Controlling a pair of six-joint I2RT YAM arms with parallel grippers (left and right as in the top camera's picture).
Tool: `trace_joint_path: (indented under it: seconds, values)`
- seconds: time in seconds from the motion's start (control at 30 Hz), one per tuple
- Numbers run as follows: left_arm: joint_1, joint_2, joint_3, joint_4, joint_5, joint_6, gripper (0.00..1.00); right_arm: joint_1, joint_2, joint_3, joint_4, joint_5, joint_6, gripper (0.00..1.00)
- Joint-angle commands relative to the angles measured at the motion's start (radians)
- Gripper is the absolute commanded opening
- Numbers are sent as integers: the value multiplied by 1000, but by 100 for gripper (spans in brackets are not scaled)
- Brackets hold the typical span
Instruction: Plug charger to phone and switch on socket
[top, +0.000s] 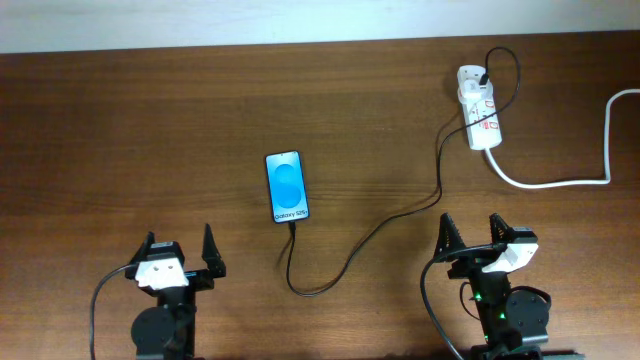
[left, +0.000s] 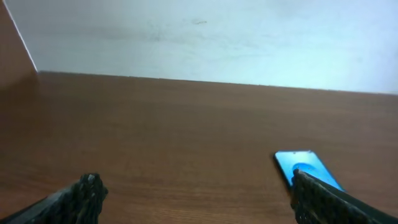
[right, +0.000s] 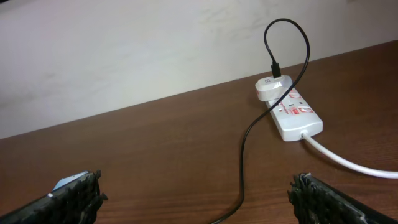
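Observation:
The phone lies flat mid-table with its blue screen up; it also shows in the left wrist view, and a sliver of it in the right wrist view. The black charger cable runs from a white adapter on the socket, loops toward me, and ends at the phone's near short edge. I cannot tell whether the tip is inserted. The socket sits far right. My left gripper and right gripper are both open, empty, near the front edge.
A thick white lead leaves the socket's near end and curves off to the right edge. The cable lies across the wood beyond the right gripper's fingers. A pale wall backs the table.

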Motion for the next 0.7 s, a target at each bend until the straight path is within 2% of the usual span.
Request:
trace_joint_path:
  seconds: [0.0, 0.27, 0.67]
  values:
    - [5, -8, -9, 3, 34, 76, 99, 7, -7, -6, -4, 9, -10, 98]
    - [55, -8, -9, 4, 33, 76, 99, 7, -7, -6, -4, 8, -10, 99]
    - [55, -8, -8, 4, 33, 76, 99, 7, -7, -6, -4, 8, -10, 98]
